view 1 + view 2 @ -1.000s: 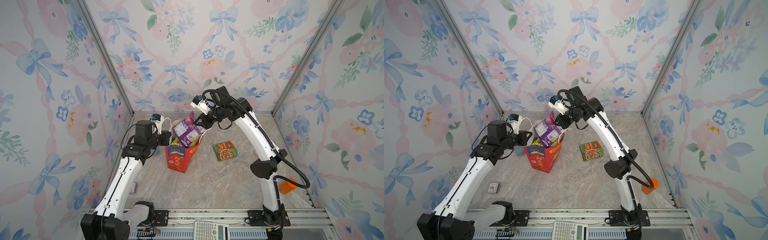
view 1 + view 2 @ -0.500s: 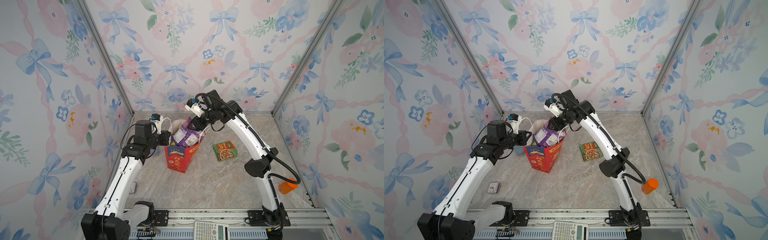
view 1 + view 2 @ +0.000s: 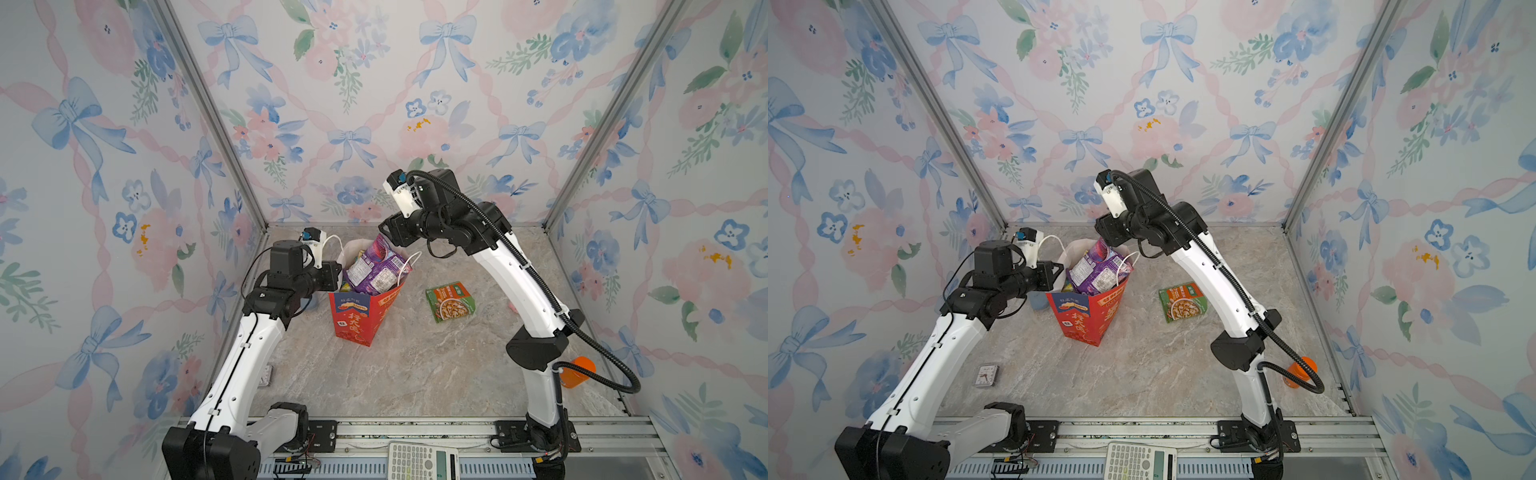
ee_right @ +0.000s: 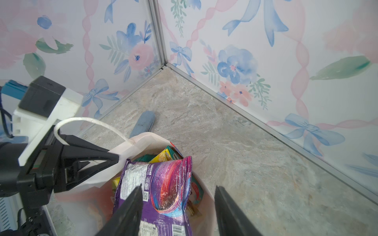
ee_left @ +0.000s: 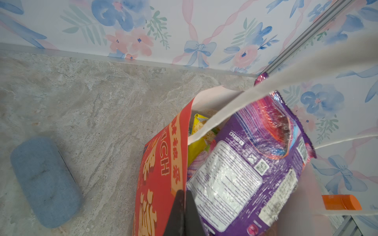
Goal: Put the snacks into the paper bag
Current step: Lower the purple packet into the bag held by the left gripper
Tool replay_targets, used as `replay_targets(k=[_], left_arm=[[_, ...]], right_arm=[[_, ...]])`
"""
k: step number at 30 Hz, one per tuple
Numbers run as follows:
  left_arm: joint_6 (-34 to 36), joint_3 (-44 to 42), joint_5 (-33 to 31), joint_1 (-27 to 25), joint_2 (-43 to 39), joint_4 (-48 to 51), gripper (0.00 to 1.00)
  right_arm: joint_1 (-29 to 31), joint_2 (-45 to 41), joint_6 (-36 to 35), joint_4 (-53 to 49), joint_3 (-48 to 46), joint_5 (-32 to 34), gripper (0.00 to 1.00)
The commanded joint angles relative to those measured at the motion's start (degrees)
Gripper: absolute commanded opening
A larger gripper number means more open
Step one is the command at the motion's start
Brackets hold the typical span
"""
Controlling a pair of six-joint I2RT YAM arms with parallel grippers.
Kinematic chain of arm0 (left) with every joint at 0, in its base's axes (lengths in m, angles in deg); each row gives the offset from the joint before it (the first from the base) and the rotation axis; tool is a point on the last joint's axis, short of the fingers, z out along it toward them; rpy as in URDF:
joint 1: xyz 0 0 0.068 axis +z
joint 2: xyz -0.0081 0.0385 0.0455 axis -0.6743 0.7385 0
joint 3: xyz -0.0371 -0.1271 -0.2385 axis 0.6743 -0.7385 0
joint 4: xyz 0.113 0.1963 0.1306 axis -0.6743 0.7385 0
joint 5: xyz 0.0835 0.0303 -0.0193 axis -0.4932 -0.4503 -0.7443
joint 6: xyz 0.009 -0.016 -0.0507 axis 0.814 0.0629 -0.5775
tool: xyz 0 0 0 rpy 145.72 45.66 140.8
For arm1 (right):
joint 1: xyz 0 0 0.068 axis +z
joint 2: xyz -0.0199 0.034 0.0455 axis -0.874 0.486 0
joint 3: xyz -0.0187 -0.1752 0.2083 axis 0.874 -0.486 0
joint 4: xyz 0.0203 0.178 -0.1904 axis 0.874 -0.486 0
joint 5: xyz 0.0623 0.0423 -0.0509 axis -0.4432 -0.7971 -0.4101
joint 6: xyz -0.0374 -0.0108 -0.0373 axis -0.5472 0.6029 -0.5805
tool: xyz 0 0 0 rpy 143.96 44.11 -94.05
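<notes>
Snacks are mostly gathered in the paper bag [image 3: 353, 320]. The purple packet [image 4: 159, 183] is seen standing in its mouth, directly beneath the right gripper [image 4: 178, 191], with its upper part poking above the rim. Compared with a second ago, the pinch on that packet is gone. The right gripper's jaws are now spread apart on either side of it and nothing is held between them, so the packet is judged released into the bag. The left gripper [image 5: 182, 194] is closed tight on the red bag wall at the rim, unchanged, and the mouth is kept open by it. One green and orange packet [image 3: 451, 301] is seen lying flat on the surface [image 3: 395, 374], well apart from the bag, back toward the right gripper's own arm. It is judged the next to be fetched, and the purple one may need pressing down first.
</notes>
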Motion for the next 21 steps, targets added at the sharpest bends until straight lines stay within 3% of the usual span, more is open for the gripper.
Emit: replay_targets(k=[1,10,18,21], left_arm=[[1.5,2.2,1.9,-0.2,-0.6,-3.8,0.0],[1.5,2.0,1.9,-0.2,-0.9,-3.7,0.0],[1.6,2.1,1.9,-0.1,-0.9,-3.9,0.0],[1.7,2.1,1.9,-0.1,-1.0,-3.8,0.0]], right_arm=[[1.6,1.1,3.2,-4.8,-1.0,8.0,0.58],[2.4,4.8,5.4,-6.1,-1.7,9.1,0.6],[1.7,8.0,7.3,-5.4,-2.1,5.0,0.59],[1.3,9.1,7.6,-5.0,-2.0,3.2,0.54]])
